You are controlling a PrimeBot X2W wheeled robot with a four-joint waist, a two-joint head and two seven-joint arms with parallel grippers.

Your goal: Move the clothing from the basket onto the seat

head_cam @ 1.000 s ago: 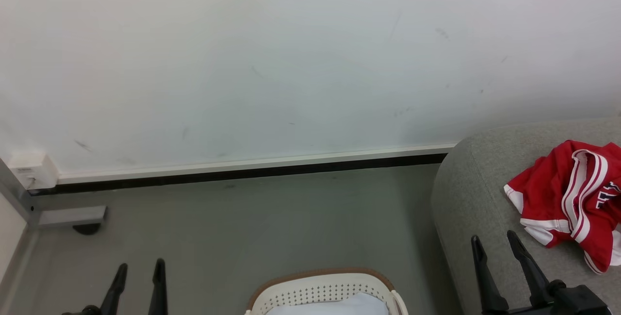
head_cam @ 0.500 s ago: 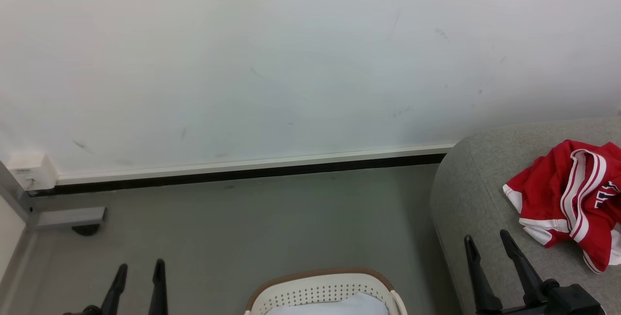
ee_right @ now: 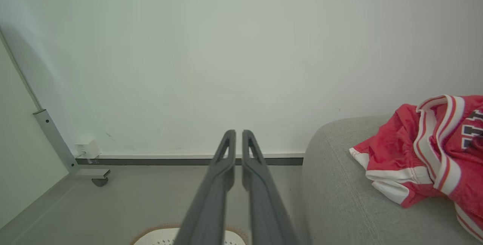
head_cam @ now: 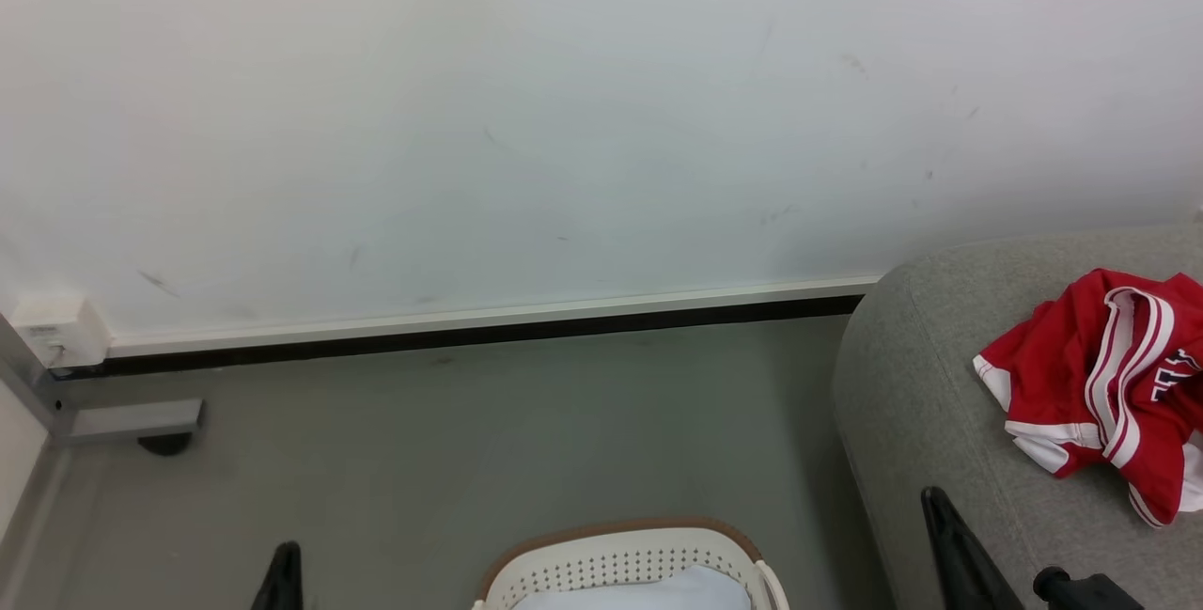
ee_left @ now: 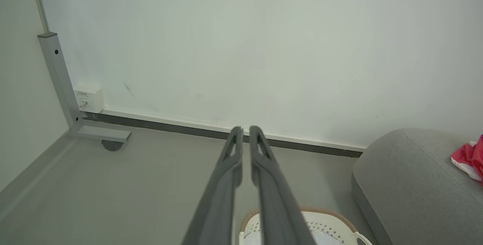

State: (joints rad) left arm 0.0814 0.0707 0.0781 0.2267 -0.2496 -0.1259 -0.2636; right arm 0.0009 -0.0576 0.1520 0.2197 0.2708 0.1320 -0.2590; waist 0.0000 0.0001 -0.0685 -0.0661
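Crumpled red clothing with white stripes lies on the grey seat at the right, also in the right wrist view and at the left wrist view's edge. The cream basket with a brown rim sits at the bottom centre, a pale cloth inside it. My left gripper hangs over the floor left of the basket, fingers together and empty. My right gripper is by the seat's front edge, near the red clothing, fingers together on nothing.
A white wall with a dark baseboard closes the far side. A grey metal frame foot on a caster and a white socket box stand at the far left. Grey floor lies between the wall and the basket.
Both grippers have gone from open to fingers together, and both have dropped lower in the head view. The clothing and the basket have not moved.
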